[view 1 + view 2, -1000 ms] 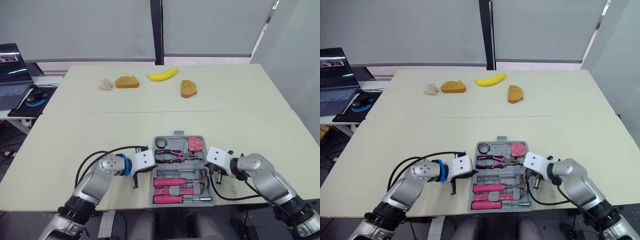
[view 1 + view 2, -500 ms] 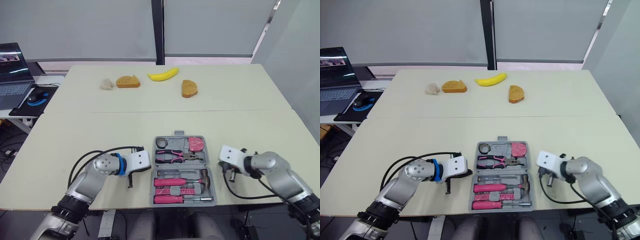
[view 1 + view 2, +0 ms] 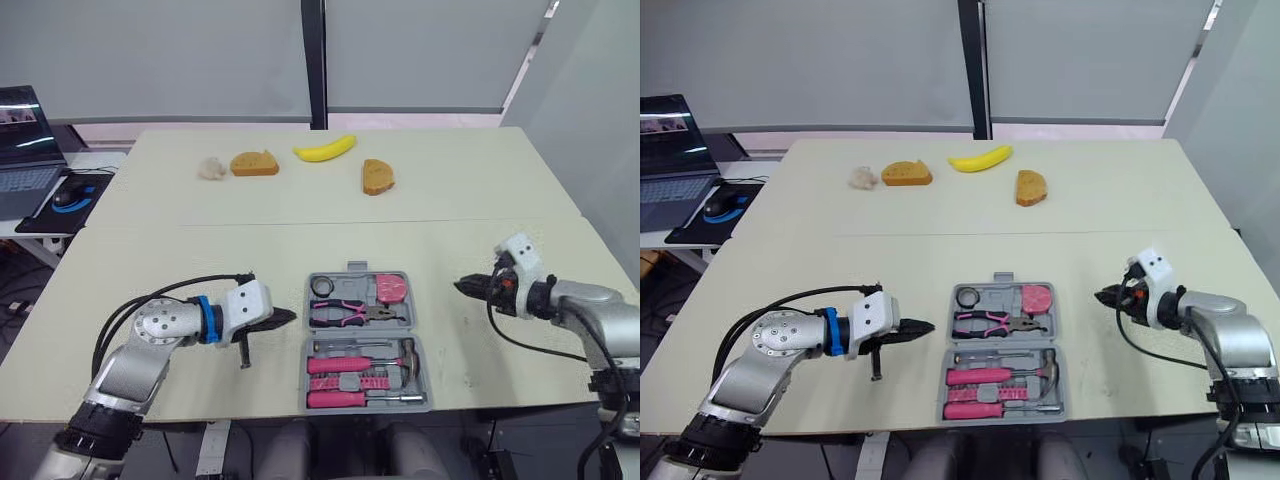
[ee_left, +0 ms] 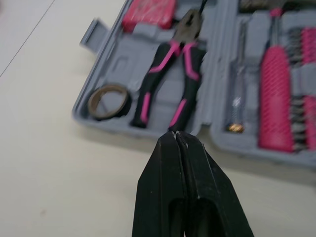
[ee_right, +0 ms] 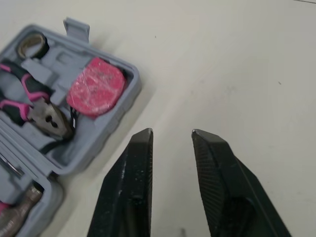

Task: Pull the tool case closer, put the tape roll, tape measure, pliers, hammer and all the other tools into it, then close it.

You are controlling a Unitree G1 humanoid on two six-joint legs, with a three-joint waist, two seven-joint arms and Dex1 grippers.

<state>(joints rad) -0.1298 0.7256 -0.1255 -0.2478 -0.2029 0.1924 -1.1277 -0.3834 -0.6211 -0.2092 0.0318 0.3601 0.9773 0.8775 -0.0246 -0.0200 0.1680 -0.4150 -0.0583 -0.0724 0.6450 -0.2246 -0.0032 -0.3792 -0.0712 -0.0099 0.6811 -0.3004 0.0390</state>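
The grey tool case lies open flat near the table's front edge. Its far half holds the tape roll, the pink-handled pliers and the pink tape measure. In its near half lie the hammer and pink-handled screwdrivers. My left gripper is shut and empty, just left of the case with its tip pointing at the pliers. My right gripper is open and empty, right of the case, level with the tape measure.
Along the far side of the table sit a banana, two bread pieces and a pale lump. A laptop and a mouse rest on a side desk at far left.
Both grippers have drawn back from the case's sides: the left one moved left, the right one moved right and farther back. The case has stayed where it was.
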